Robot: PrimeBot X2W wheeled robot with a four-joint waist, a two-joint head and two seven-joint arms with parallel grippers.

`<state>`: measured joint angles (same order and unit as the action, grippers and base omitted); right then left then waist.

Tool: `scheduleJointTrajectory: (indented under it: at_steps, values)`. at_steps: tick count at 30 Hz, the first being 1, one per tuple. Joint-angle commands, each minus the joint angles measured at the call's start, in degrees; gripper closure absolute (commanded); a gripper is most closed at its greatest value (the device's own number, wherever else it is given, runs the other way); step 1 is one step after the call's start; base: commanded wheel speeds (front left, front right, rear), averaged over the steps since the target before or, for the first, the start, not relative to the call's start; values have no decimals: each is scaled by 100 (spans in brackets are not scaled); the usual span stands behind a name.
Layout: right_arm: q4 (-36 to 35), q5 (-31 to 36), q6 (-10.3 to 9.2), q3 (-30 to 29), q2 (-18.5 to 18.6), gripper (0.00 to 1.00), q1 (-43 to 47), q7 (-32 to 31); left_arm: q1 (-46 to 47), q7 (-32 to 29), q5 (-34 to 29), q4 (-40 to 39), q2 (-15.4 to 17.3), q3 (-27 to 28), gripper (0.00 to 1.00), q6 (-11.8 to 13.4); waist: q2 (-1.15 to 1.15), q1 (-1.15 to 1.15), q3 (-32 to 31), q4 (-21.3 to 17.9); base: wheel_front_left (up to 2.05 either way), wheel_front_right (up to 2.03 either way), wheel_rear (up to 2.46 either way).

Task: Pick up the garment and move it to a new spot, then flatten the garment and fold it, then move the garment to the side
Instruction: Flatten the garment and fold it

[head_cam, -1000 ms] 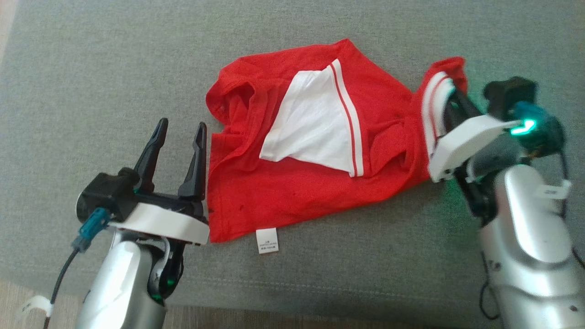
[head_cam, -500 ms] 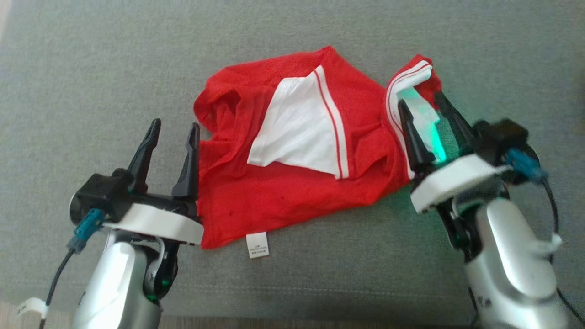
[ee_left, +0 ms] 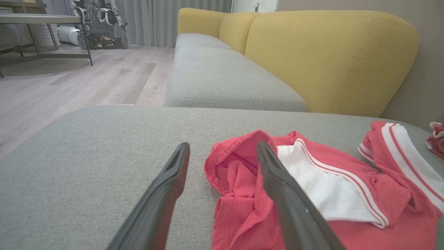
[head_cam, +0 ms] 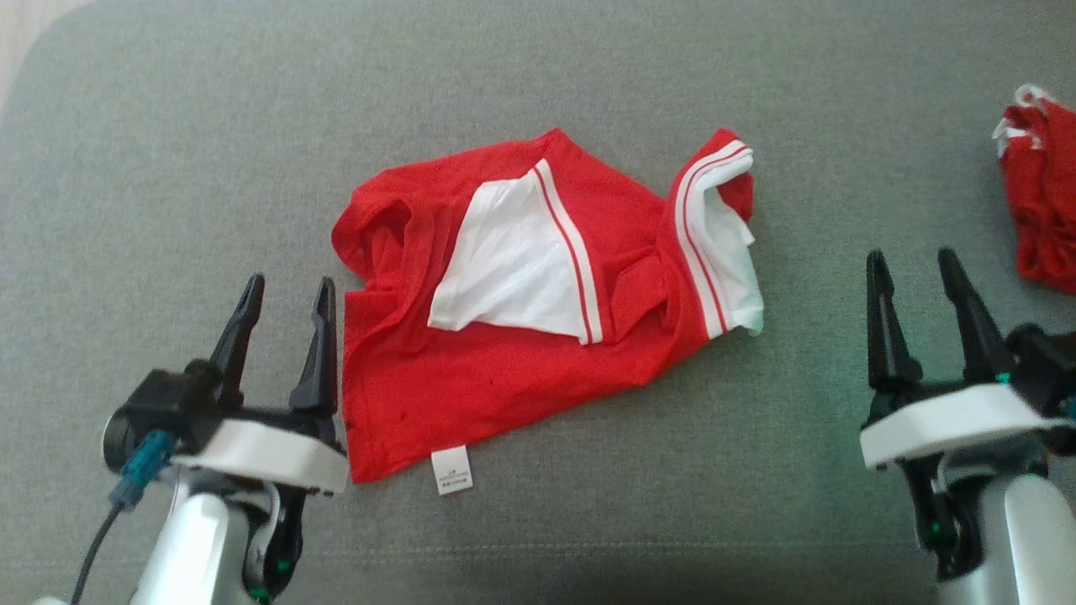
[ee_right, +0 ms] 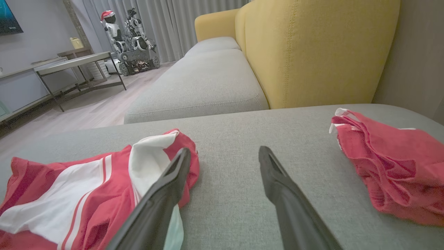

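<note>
A red garment [head_cam: 471,378] with white panels and stripes lies roughly folded on the grey cushion [head_cam: 538,76], a small white label at its near edge. In the wrist views the same garment [ee_left: 312,194] [ee_right: 69,194] spreads beside the fingers. My left gripper [head_cam: 286,290] is open at the garment's left edge, nothing between its fingers [ee_left: 163,194]. My right gripper [head_cam: 912,260] is open too, well clear of the garment's right end, above bare cushion [ee_right: 225,166].
A second crumpled red garment [head_cam: 1038,202] [ee_right: 388,163] lies at the far right of the cushion. A yellow sofa back [ee_left: 326,52] and more grey seats [ee_right: 201,86] stand behind. A wooden floor, a metal table [ee_right: 76,66] and other robots [ee_right: 131,38] are further off.
My right gripper has let go of the garment's striped right end, drawn back toward me and to the right, and now stands open. The camera has shifted, bringing the second garment into view.
</note>
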<state>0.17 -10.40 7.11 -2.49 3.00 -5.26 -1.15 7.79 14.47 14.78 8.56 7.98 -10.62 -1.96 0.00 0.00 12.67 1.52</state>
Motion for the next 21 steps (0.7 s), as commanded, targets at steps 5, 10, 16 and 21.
scheduleJointTrajectory:
  at_steps: [5,10,16,21]
  values:
    - [-443,97,37,130,-12,0,416,-166,-242,-1,-40,-321,199,251,0,148,0,0,-295,-64,0,0,0]
    - [-548,95,37,163,-12,0,554,-248,-357,-66,-29,-427,244,260,0,191,0,0,-339,-66,0,0,0]
    - [-601,72,37,192,-12,0,587,-301,-401,-129,-11,-526,270,238,0,226,0,0,-332,-51,0,0,0]
    - [-598,59,37,213,-12,0,584,-316,-415,-142,12,-555,280,217,0,240,0,0,-329,-40,0,0,0]
